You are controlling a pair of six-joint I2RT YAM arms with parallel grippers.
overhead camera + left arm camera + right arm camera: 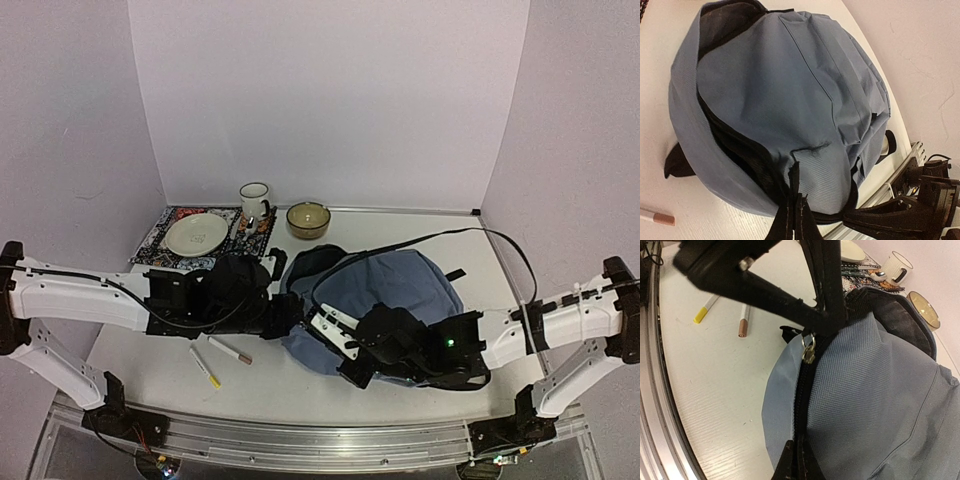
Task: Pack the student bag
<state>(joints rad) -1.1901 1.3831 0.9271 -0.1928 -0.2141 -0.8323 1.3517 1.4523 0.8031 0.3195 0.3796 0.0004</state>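
1. Bag is lying flat mid-table, just right of centre. Its mouth is gaping at the back-left end, toward the bowl.
2. Handling, my read: it's soft and probably light, with no stiffness. The fabric is sagging and will be folding wherever it's pulled. Not fragile, not slippery.
3. The best hold is looking like the stitched zip seam, not the loose panel. The zip pull is small and dangling.
4. Left gripper is pinching the rim seam right by the pull, jaws clenched on the bag.
5. Right gripper is sitting lower on the same zip line. Its jaws are looking clamped on the seam, though only the tips are showing.
6. My guess is the pair are working the mouth open for loading.
7. Yellow marker and brown marker are lying on the table near the bag's left side, neither gripped. They're likely the cargo.
8. Plate and mug are sitting at the back-left, well apart from both grippers.
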